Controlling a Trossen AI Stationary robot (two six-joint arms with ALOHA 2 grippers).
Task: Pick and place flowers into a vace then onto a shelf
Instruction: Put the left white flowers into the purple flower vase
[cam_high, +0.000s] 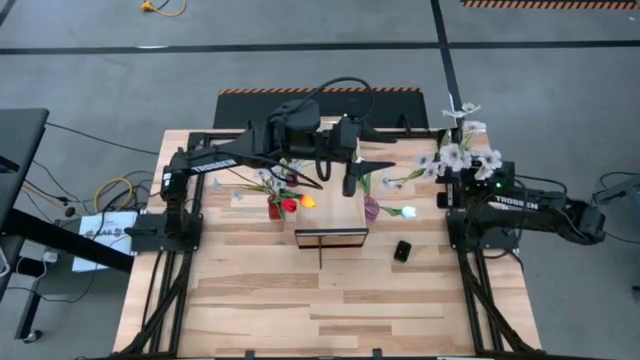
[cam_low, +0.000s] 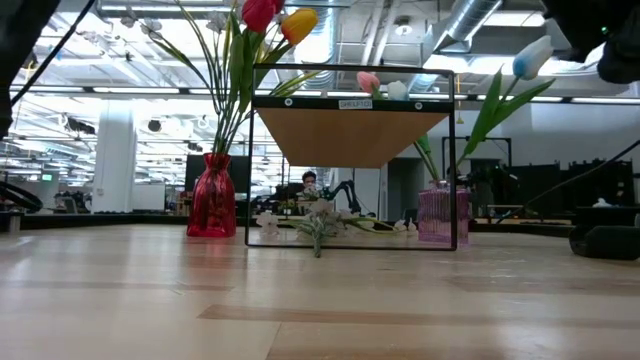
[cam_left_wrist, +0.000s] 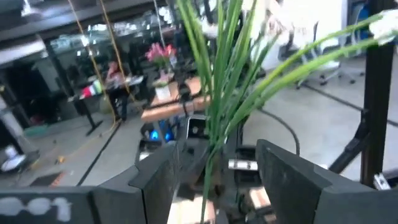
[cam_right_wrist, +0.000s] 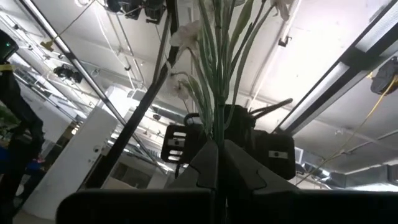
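Right pincer (cam_right_wrist: 217, 155) clamped on whitish blossom spray (cam_high: 462, 152) with long green stems

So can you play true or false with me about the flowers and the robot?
1. The red vase stands on the table beside the shelf. True.
2. The right gripper is empty. False: it is shut on a bunch of pale blossoms.
3. The pink vase holds a white tulip. True.
4. The red vase is empty. False: it holds a red tulip and a yellow tulip.
5. Green stems run between the right gripper fingers. True.
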